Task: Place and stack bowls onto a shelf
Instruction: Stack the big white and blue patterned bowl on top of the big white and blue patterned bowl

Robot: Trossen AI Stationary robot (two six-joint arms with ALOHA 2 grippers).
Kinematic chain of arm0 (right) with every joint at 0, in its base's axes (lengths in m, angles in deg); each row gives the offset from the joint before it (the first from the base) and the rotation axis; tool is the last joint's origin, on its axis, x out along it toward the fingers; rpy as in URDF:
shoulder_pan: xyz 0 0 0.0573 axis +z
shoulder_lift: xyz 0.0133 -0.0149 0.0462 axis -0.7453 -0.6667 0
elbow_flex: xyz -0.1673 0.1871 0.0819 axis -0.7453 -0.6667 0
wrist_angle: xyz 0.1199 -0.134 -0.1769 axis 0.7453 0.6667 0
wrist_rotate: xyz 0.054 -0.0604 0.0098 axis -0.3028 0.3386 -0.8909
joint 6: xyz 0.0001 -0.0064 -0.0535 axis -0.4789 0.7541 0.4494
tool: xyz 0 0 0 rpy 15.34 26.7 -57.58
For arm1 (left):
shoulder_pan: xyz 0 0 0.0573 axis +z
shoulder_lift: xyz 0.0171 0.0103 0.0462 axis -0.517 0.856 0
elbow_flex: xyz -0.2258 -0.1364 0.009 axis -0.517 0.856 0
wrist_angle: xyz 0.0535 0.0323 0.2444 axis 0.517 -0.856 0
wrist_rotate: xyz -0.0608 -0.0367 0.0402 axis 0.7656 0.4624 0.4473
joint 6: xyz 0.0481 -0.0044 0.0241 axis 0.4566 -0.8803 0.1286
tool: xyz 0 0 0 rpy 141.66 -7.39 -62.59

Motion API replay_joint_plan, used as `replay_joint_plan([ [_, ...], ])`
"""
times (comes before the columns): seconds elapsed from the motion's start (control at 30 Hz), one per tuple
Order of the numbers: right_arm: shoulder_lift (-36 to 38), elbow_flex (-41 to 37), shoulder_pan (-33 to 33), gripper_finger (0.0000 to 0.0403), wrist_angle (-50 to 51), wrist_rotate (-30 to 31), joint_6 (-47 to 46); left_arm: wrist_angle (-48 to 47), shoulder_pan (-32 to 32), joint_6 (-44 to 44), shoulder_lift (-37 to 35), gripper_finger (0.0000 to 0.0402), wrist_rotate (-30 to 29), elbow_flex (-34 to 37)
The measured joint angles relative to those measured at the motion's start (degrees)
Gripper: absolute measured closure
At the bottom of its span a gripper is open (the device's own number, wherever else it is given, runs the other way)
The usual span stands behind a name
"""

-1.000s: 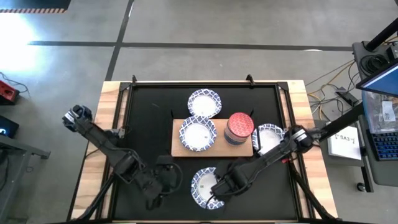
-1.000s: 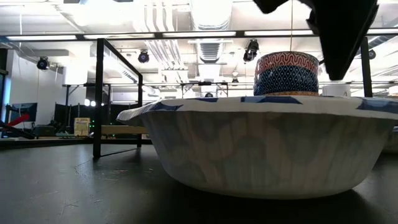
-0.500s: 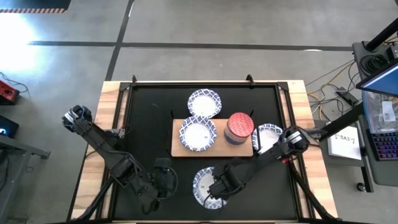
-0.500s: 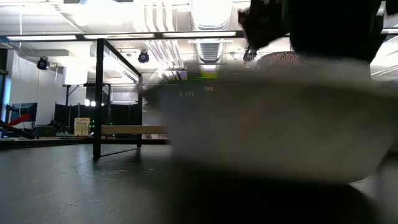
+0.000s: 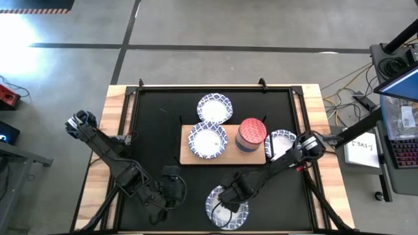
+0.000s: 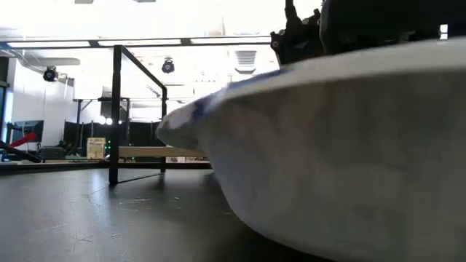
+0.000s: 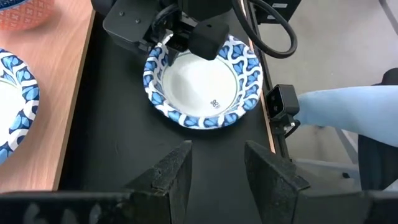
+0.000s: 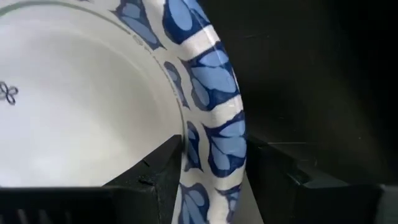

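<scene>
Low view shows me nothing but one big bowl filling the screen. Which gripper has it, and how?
Observer: The right gripper is shut on the held bowl, one finger inside the rim and one outside.
Operator: What is on the shelf?
Observer: The shelf carries the shelved bowl, a wide one, and at its right end a stack of small bowls.
Operator: And the left arm?
Observer: The left gripper is open, near the table's front, left of the held bowl and apart from it.

high: looking straight down over table [image 5: 157, 130] | low: sitting at tabletop level, crowded by patterned bowl [image 6: 349, 153] | wrists: both facing that bowl, only the right closely
</scene>
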Motion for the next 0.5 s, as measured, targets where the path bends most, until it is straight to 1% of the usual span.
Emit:
replay_joint_plan([
  [0.1,0.1,0.1,0.0,0.0264,-0.1,0.0,0.0,0.0,0.0,0.0,0.0,0.0272,0.0,0.0],
  [0.37,0.4,1.4,0.0,0.0352,-0.4,-0.7,1.0,0.0,0.0,0.0,0.0,0.0272,0.0,0.0],
  [0.5,1.9,1.7,-0.1,0.0379,-0.5,-1.5,1.6,0.0,0.0,0.0,0.0,0.0272,0.0,0.0],
])
